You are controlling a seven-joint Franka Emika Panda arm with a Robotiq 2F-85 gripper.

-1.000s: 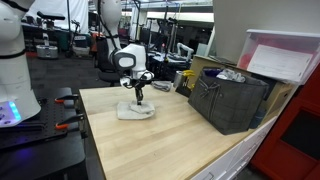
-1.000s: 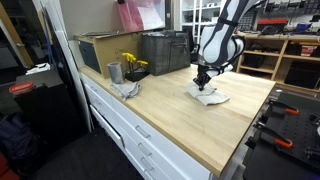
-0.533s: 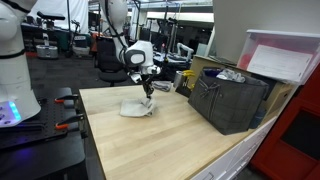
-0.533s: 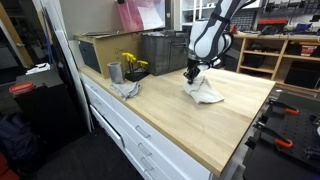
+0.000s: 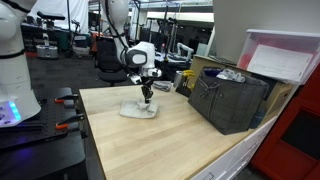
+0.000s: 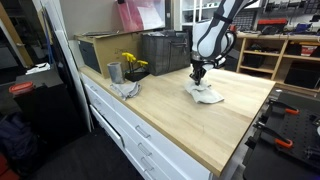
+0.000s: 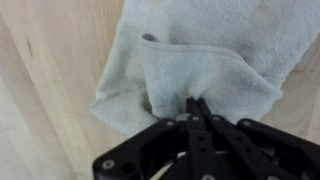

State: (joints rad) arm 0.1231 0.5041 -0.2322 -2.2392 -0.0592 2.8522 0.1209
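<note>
A light grey towel (image 7: 215,50) lies crumpled on the wooden table (image 5: 170,140). My gripper (image 7: 195,103) is shut on a raised fold of it, and the cloth bunches up at the fingertips. In both exterior views the gripper (image 5: 146,97) (image 6: 198,75) points straight down onto the towel (image 5: 136,110) (image 6: 207,95), which still rests mostly on the tabletop (image 6: 180,125). The pinched bit of cloth between the fingers is hidden.
A dark fabric tote bag (image 5: 228,100) (image 6: 165,52) stands on the table by the wall. A grey cup (image 6: 114,72), yellow flowers (image 6: 131,64) and another cloth (image 6: 127,89) sit by a cardboard box (image 6: 95,48). Drawers (image 6: 130,130) lie below the table edge.
The gripper has shifted a short way toward the tote bag with most of the towel staying in place, rose a little, then came down slightly. It stayed shut throughout.
</note>
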